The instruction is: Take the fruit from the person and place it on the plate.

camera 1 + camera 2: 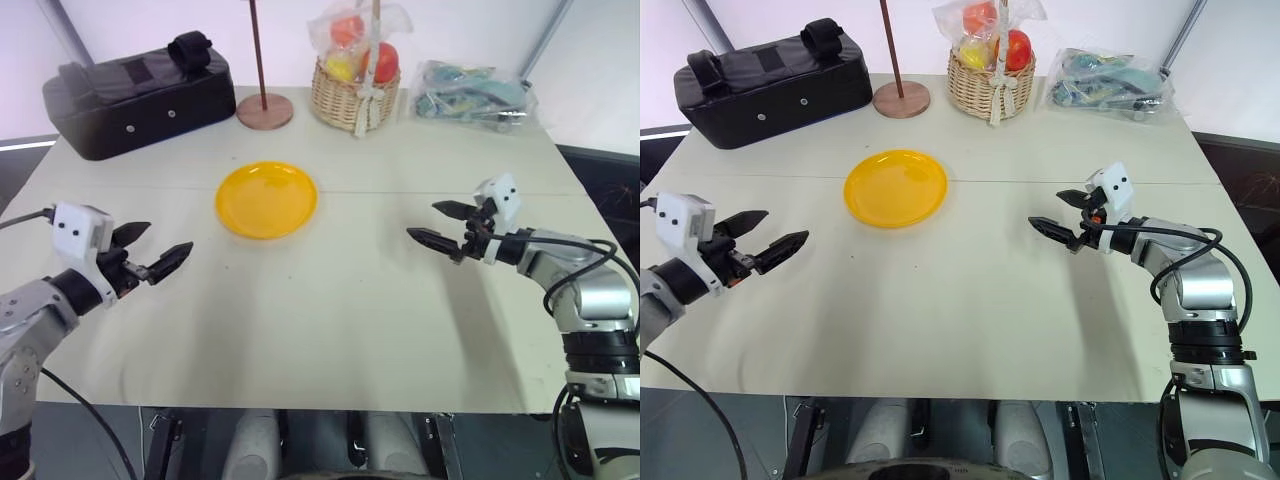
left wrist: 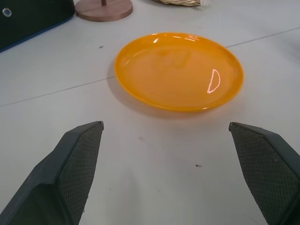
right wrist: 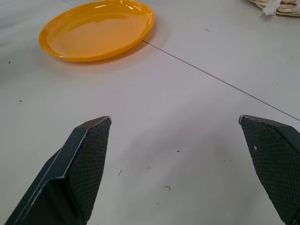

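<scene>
Partly wrapped fruits in basket [image 1: 350,95], plate [image 1: 266,199] bare, bag [image 1: 475,95] contents unclear

The left pincer [image 1: 158,252] sits at the lower left of the frame, fingers spread wide and empty, aimed toward the middle. The right pincer [image 1: 437,224] sits at mid right, likewise spread and empty, aimed leftward, its forearm bent down the right edge.

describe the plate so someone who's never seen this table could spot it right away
On the white table, look at the middle, nearer than the wicker basket and the round brown wooden base at the far edge. There lies the round, shallow, glossy yellow-orange plate, empty; it is the only flat bright dish there.
</scene>
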### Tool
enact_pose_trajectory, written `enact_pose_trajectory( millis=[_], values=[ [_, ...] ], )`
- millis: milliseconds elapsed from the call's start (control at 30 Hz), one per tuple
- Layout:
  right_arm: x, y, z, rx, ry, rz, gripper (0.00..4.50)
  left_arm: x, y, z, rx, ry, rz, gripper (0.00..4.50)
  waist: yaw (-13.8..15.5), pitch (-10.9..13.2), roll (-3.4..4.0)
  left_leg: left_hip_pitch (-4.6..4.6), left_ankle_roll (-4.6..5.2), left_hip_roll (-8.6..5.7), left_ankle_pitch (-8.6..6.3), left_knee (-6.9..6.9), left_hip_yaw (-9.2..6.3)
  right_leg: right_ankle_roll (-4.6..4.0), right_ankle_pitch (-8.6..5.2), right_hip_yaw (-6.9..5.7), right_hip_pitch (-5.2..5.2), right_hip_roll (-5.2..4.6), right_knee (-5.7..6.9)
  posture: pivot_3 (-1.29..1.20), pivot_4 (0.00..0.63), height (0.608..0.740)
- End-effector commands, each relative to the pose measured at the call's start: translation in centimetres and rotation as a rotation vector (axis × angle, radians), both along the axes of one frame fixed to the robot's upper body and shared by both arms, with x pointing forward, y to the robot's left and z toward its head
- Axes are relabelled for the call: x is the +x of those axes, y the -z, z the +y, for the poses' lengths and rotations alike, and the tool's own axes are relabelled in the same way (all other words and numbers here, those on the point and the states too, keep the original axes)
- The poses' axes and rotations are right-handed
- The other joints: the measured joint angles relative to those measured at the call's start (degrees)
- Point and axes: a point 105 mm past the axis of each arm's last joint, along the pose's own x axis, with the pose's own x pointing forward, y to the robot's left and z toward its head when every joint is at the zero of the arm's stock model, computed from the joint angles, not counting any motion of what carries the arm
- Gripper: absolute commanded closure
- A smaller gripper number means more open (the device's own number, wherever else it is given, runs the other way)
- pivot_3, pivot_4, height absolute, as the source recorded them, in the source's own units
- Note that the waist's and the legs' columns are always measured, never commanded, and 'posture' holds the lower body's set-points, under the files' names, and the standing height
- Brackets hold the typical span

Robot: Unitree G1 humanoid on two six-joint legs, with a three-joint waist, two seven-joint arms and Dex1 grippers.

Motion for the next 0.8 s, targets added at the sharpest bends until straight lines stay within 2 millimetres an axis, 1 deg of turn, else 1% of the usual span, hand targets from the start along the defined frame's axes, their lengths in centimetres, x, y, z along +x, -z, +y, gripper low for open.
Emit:
enact_pose_trajectory(
  millis=[33, 800],
  values=[
    [-0.01, -1.4, 0.5, 0.006, -0.021, -0.061, 0.04, 0.0, -0.94, -0.13, 0.014, 0.005, -0.044, 0.0, -0.02, 0.0, 0.0, 0.0, 0.0, 0.0, 0.0, 0.0, 0.0, 0.0, 0.0, 0.0, 0.0, 0.0, 0.0, 0.0, 0.15, 0.74],
    [0.14, -1.45, 0.78, 0.011, -0.018, -0.064, 0.04, 0.11, -0.77, -0.25, 0.019, 0.005, -0.041, 0.0, -0.02, 0.0, 0.0, 0.0, 0.0, 0.0, 0.0, 0.0, 0.0, 0.0, 0.0, 0.0, 0.0, 0.0, 0.0, 0.0, 0.15, 0.74]
  ],
)
